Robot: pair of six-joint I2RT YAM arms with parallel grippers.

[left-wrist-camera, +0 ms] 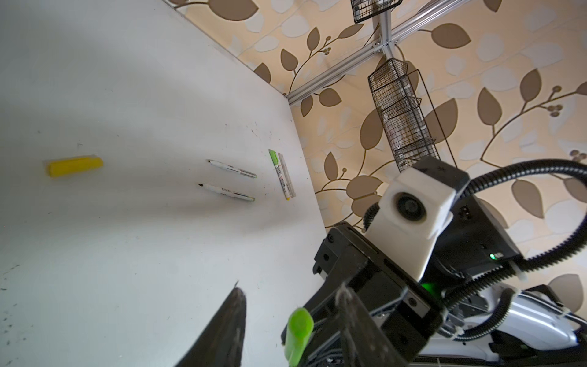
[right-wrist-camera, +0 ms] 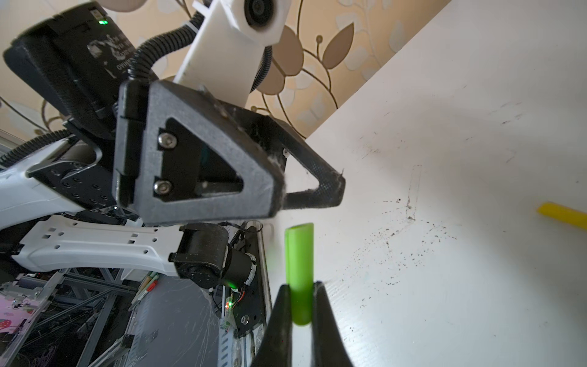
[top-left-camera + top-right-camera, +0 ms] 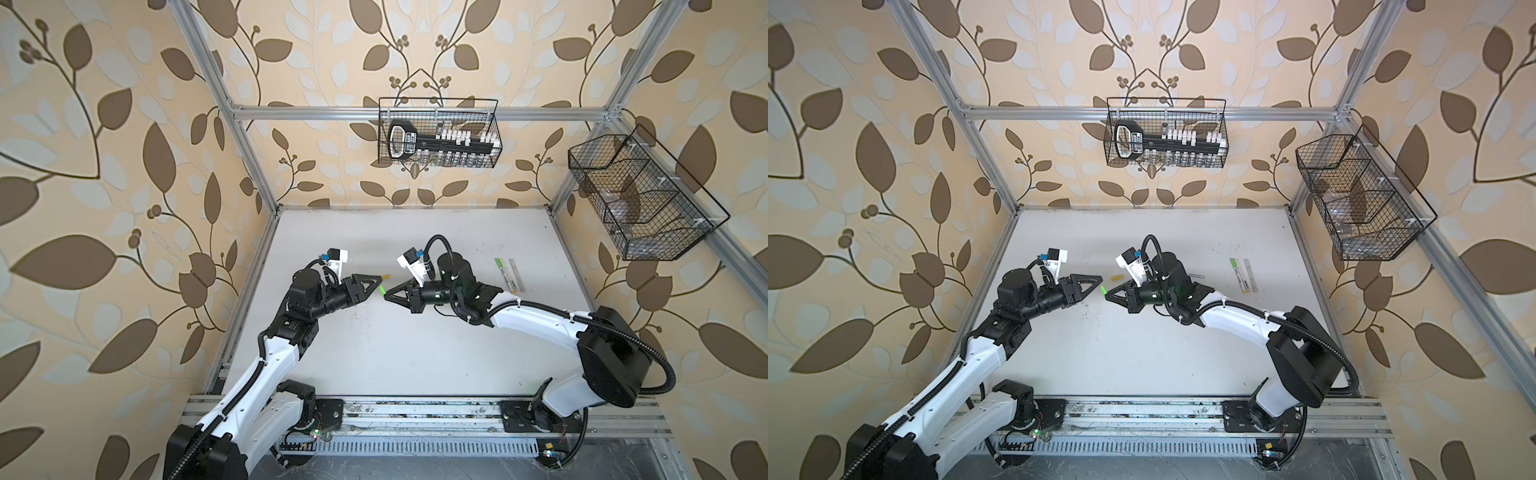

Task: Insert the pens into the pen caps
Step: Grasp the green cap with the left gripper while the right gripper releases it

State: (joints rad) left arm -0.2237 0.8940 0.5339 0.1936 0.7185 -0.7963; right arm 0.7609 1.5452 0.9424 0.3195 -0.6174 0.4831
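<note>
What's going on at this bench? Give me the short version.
The right gripper is pinching a green cap and holding it off the table. The left gripper has its jaws open on either side of that cap's free end and is not gripping it. Two uncapped pens and a yellow cap lie on the table. Two capped pens lie side by side toward the right, one capped green, one apparently pale grey.

Left tool (image 1: 289, 286) — fingers (image 1: 230, 324) apart, with the green cap (image 1: 298, 327) between them, nearer one finger. On the white desk (image 1: 127, 238) lie a yellow cap (image 1: 74, 166), two uncapped pens (image 1: 232, 169) side by side, and two capped pens (image 1: 282, 174) — close together, near the desk edge.
</note>
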